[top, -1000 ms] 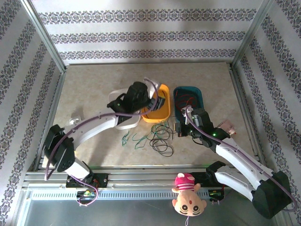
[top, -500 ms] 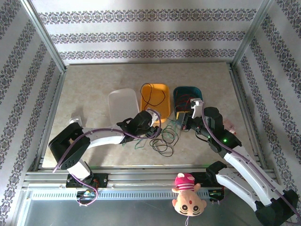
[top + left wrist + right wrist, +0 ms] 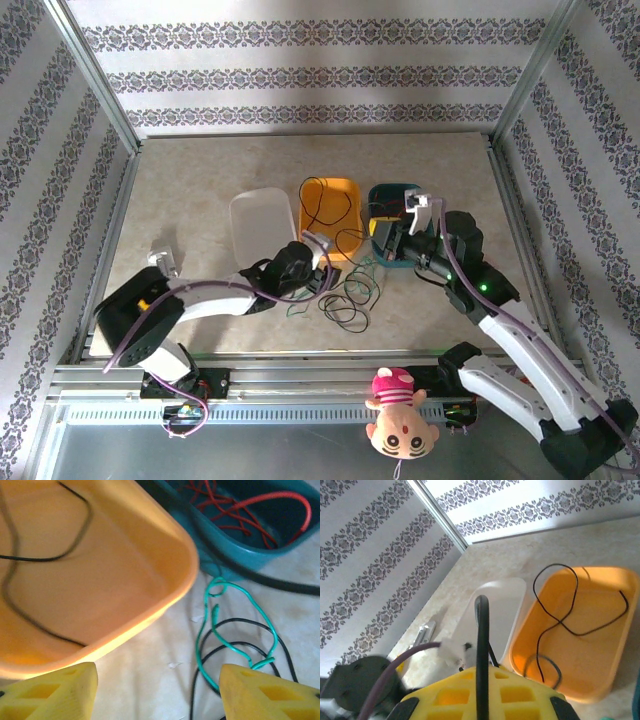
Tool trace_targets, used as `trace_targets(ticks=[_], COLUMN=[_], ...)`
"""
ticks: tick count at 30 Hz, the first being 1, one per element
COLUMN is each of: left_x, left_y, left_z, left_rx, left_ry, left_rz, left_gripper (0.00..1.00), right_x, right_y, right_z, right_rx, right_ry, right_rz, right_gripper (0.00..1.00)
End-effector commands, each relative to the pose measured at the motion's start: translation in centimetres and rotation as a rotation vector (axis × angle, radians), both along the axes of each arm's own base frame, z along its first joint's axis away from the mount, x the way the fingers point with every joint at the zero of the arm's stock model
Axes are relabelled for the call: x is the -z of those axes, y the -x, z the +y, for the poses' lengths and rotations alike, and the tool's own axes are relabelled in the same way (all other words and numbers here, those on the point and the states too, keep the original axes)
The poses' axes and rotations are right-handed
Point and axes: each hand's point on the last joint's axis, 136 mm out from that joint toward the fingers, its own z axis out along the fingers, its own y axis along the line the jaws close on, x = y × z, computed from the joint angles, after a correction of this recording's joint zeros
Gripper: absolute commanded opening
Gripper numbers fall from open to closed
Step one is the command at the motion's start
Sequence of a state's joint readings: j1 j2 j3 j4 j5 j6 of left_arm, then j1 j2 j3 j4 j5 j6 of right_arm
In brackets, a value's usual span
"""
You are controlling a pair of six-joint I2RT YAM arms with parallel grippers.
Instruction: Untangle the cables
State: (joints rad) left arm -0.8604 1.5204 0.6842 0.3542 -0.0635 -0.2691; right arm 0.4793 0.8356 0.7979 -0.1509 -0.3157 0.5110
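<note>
1. Left gripper (image 3: 157, 692): released, 2 yellow fingers (image 3: 52, 690) spread wide, low over the table (image 3: 190, 180), just beside the near corner of the orange tray.
2. Right gripper (image 3: 481, 675): clenched on the held black cable (image 3: 481, 625), which is pinched at the seam of the yellow pads (image 3: 445, 697) and rises straight from them. In the top view, at the near-left rim of the teal tray.
3. Orange tray (image 3: 348, 238): middle of 3 trays in a row. Loose black cable (image 3: 35, 558) inside, in an open curve.
4. Teal tray (image 3: 398, 188): right end of the row. Red cables (image 3: 272, 496) heaped inside.
5. White tray (image 3: 262, 220): left end of the row, just beside the orange tray.
6. Green cable (image 3: 261, 617): on the table, looped and twisted, near the teal tray's wall, crossing the black coils.
7. Black coils (image 3: 345, 300): on the table in front of the trays, near both grippers.
8. Plush toy (image 3: 398, 412): pink-hatted, at the front rail.
9. Small silvery object (image 3: 160, 258): near the table's left edge, kind not discernible.
</note>
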Motion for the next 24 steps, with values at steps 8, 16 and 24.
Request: trace_targets(ticks=[8, 16, 24], left_x=[-11.6, -9.1, -5.4], left_y=[-1.2, 0.7, 2.4], left_z=[9.0, 8.7, 4.3], left_rx=[-0.42, -0.308, -0.083], left_ry=[0.105, 0.018, -0.003], left_rz=[-0.292, -0.201, -0.064], left_gripper=[0.67, 0.66, 0.66], right_x=[-0.4, 10.0, 12.7], right_y=[-8.6, -12.9, -10.8], right_z=[2.6, 4.4, 1.7], right_rx=[0.038, 0.045, 0.144], right_ry=[0.054, 0.107, 0.222], right_rz=[0.012, 0.381, 0.434], right_gripper=[0.0, 0.3, 0.53])
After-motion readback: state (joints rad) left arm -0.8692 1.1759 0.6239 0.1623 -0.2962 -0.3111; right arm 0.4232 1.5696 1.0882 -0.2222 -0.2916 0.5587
